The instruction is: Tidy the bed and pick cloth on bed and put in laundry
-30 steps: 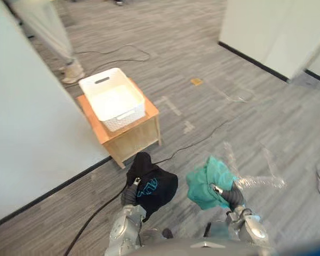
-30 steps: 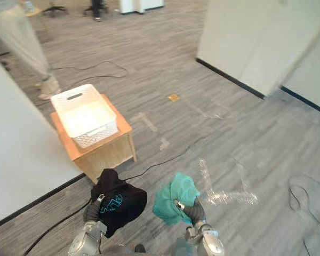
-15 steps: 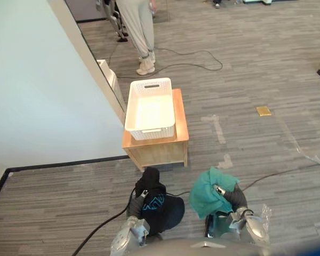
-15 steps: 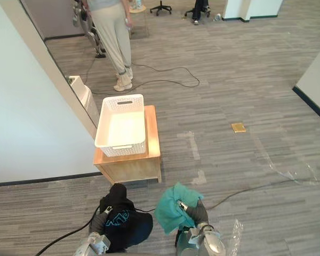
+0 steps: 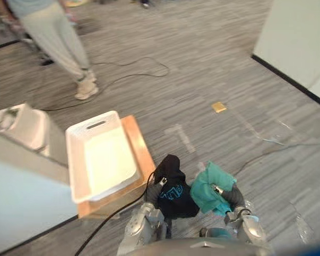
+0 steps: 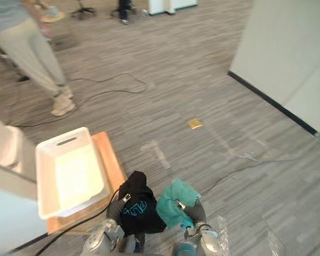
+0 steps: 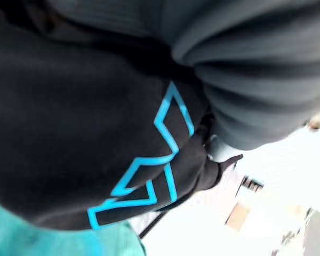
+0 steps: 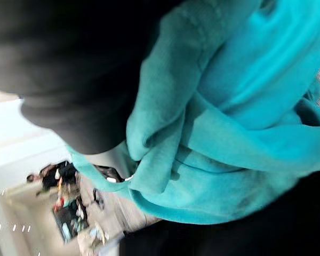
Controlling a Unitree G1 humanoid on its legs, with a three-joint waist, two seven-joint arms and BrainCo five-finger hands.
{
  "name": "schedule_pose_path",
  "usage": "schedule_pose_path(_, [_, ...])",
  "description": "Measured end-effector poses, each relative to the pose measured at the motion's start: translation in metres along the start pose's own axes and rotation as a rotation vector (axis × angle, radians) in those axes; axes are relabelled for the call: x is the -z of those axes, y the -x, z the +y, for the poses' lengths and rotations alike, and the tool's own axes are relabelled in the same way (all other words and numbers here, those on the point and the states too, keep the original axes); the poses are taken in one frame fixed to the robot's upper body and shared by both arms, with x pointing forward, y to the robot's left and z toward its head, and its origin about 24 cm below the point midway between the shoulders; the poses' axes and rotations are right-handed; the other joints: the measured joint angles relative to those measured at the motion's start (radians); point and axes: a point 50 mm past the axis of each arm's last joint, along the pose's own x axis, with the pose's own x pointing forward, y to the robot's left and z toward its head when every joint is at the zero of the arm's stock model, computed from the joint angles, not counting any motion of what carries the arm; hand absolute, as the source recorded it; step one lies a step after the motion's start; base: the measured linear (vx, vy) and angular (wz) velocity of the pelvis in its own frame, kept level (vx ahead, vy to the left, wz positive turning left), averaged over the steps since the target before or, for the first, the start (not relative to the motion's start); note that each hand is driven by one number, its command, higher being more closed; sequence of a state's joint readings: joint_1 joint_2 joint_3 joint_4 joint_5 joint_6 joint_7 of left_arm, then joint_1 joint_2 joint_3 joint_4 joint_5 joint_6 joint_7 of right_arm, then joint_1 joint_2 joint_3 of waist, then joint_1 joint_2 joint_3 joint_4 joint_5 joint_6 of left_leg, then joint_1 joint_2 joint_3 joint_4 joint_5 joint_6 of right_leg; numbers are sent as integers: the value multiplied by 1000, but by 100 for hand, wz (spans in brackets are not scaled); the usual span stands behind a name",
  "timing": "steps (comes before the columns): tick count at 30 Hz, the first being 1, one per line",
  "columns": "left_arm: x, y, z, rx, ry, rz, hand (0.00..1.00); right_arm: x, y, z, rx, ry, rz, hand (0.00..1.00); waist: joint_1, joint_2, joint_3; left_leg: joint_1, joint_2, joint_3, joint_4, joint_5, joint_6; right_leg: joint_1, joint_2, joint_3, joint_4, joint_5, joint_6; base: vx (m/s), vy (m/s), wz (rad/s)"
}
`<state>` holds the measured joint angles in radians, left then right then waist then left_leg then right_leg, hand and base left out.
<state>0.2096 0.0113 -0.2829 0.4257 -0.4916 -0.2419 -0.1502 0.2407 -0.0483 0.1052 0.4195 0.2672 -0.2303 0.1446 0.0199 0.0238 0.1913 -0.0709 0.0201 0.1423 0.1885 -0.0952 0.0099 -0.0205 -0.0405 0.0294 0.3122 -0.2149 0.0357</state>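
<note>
A black cloth with a blue print hangs in front of me, and my left hand is shut on it from below. Right beside it, touching, is a teal cloth, bunched up with my right hand shut on it. Both cloths are held above the grey floor. The left wrist view has the black cloth draped past the hand's ribbed cover. In the right wrist view, folds of the teal cloth wrap the hand. The white laundry basket stands to the left of the black cloth.
The basket rests on a low wooden table beside a white partition. A person stands beyond it at the back left. Cables lie on the floor, a white wall rises at the right, and a small yellow tag lies mid-floor.
The whole view has swung, so the basket now shows further left. Both hands still hold their cloths, and the black cloth now hangs against the teal one.
</note>
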Motion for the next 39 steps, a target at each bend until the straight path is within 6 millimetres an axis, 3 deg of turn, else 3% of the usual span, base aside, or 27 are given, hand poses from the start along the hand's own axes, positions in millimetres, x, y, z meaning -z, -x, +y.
schedule_pose_path(2, [3,0,-4,7,-6,15,100,-2,-4,8,-28,4,-6,100,-6,8,11,75,19,70,-36,-4,7,-37,-35,-145,85,11,62,174,92,-107])
schedule_pose_path(4, [5,-1,-8,21,-2,25,100,-2,-5,12,-35,3,-11,100,-10,8,11,121,23,91,-36,-6,11,-7,-91,-304,56,3,30,150,52,-61])
schedule_pose_path(5, [3,-3,-10,25,-1,22,100,-2,-6,14,-37,-6,-15,100,-10,0,11,132,22,96,-34,-7,11,7,-111,-351,-22,47,7,146,1,-41])
schedule_pose_path(6, [1,-4,-9,25,-7,19,100,-2,-6,16,-39,-11,-17,100,-9,-12,12,135,17,97,-34,-9,8,9,-120,-355,-60,103,4,133,-58,-24])
schedule_pose_path(11, [6,-6,-4,12,-21,63,100,-3,-5,9,-18,-7,-19,100,-16,-16,11,145,35,95,-34,-31,-26,47,-75,-341,-146,109,4,83,-102,-23])
schedule_pose_path(16, [13,0,-3,-13,-26,86,100,-7,-5,8,-22,-8,-35,100,-14,-15,8,166,54,127,-79,-42,-41,45,-40,-292,-244,173,5,-45,-11,-43])
schedule_pose_path(19, [13,2,1,-40,-28,89,100,-16,-6,15,-71,-3,-77,100,-17,-15,8,167,57,175,-82,-44,-39,38,-57,-319,-275,172,1,-107,39,-46])
schedule_pose_path(21, [11,3,7,-68,-30,84,100,-18,-7,24,-110,-5,-85,100,-18,-13,7,174,69,192,-74,-46,-42,39,-88,-392,-243,171,-4,-64,26,-27])
schedule_pose_path(23, [10,8,15,-119,-11,67,100,-18,-8,39,-171,-8,-69,100,-9,-21,3,179,107,208,-28,-66,-75,69,-97,-430,-265,201,33,-52,-64,-30])
schedule_pose_path(26, [7,13,14,-139,40,36,100,-19,-8,44,-227,6,-50,100,-8,1,-3,153,193,212,43,-116,-112,66,-22,-428,-273,172,-21,-34,-207,-23])
schedule_pose_path(28, [7,16,13,-147,64,19,100,-23,-7,41,-241,29,-53,100,-11,13,4,141,233,207,104,-117,-117,60,8,-422,-241,134,-50,36,-213,-16])
schedule_pose_path(30, [5,19,13,-162,96,-2,100,-32,-9,39,-262,57,-79,100,-8,8,22,49,262,140,329,-83,-62,45,25,-385,-191,104,-79,17,-230,-49])
schedule_pose_path(31, [5,22,13,-178,117,-17,100,-38,-10,36,-269,75,-98,100,0,16,27,-2,260,47,440,-68,-65,40,47,-343,-188,101,-90,30,-212,-130])
schedule_pose_path(32, [6,27,11,-194,162,-39,100,-46,-14,35,-288,104,-121,100,27,32,30,-49,222,-51,559,-107,-114,28,72,-273,-190,98,-112,54,-108,-143])
schedule_pose_path(34, [5,33,10,-207,191,-61,100,-54,-16,36,-312,121,-144,100,46,59,22,-79,128,-123,615,-156,-114,26,93,-230,-211,119,-146,130,7,-155])
schedule_pose_path(36, [1,33,11,-209,188,-94,100,-54,-14,36,-336,109,-141,100,47,52,25,-68,35,-148,478,-188,-91,34,106,-180,-230,138,-155,144,30,-99])
schedule_pose_path(38, [-3,31,13,-209,193,-112,100,-50,-10,34,-346,102,-127,100,45,43,31,-68,-18,-186,356,-191,-77,46,108,-146,-243,138,-155,167,24,-52])
schedule_pose_path(39, [-6,31,14,-216,200,-134,100,-47,-8,34,-361,101,-113,100,48,23,45,-76,-41,-208,318,-187,-74,65,107,-119,-258,139,-154,186,35,-52])
